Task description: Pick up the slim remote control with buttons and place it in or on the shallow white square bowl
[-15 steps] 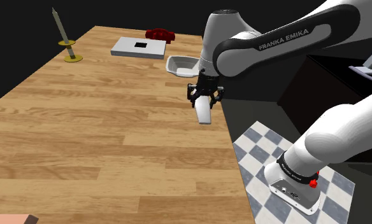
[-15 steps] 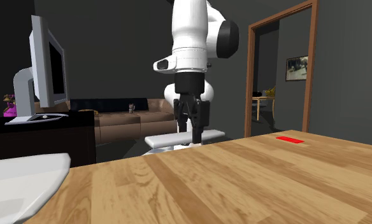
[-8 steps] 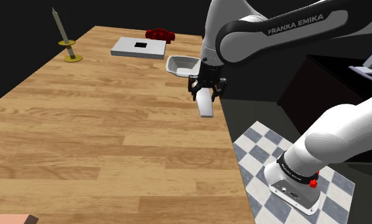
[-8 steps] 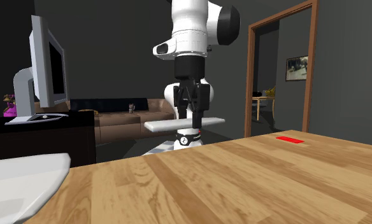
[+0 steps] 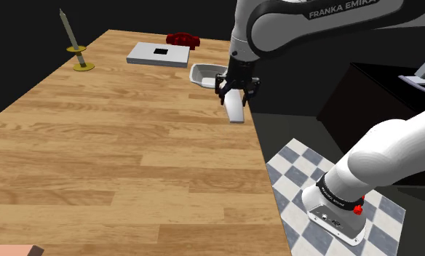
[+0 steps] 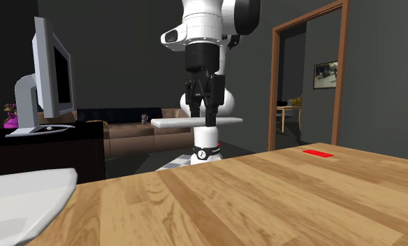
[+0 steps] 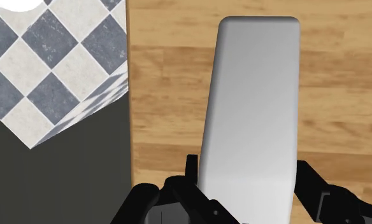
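The remote (image 5: 236, 109) is a plain pale grey slab with no buttons drawn. My gripper (image 5: 237, 93) is shut on it and holds it level in the air, above the wooden table's (image 5: 116, 145) edge at the shoulder view's right. In the second exterior view the remote (image 6: 195, 121) hangs flat under the gripper (image 6: 205, 115), well above the tabletop. In the wrist view the black fingers clasp the near end of the remote (image 7: 251, 114), with my gripper (image 7: 248, 170) over wood. The shallow white square bowl (image 5: 207, 73) sits just beyond the gripper; its rim (image 6: 21, 203) is close to the second camera.
A white flat box with a black square (image 5: 158, 53), a red object (image 5: 182, 38) and a candle on a gold holder (image 5: 78, 51) stand at the table's far end. Checkered floor (image 5: 306, 174) lies past the table edge. A small red slab (image 6: 318, 153) lies on the table.
The gripper has risen with the remote in it and shifted along the table edge toward the bowl. The grip has stayed shut.
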You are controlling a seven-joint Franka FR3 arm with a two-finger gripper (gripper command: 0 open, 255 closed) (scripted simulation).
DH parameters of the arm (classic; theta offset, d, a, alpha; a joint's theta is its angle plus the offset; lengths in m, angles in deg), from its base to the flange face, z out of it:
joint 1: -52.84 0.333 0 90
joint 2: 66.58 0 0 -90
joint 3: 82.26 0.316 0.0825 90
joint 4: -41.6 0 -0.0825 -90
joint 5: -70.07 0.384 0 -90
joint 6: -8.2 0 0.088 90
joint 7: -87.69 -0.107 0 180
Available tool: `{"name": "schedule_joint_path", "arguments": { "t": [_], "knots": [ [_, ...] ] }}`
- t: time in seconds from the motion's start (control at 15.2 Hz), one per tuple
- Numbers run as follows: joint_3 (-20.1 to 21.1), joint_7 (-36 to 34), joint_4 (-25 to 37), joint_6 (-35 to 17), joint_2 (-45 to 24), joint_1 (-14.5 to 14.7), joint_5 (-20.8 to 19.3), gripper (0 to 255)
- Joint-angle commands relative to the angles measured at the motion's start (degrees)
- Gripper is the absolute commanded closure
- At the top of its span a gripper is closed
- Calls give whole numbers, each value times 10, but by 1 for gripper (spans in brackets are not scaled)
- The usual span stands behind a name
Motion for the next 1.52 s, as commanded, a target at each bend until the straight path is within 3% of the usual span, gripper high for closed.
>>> {"name": "schedule_joint_path", "arguments": {
  "t": [0.0,0.79,1.45],
  "knots": [
    [-7,11,24,-4,-30,-14,-14,255],
    [-48,62,246,11,-248,-74,-100,255],
    [-77,100,527,91,-457,-86,-152,255]
  ]
}}
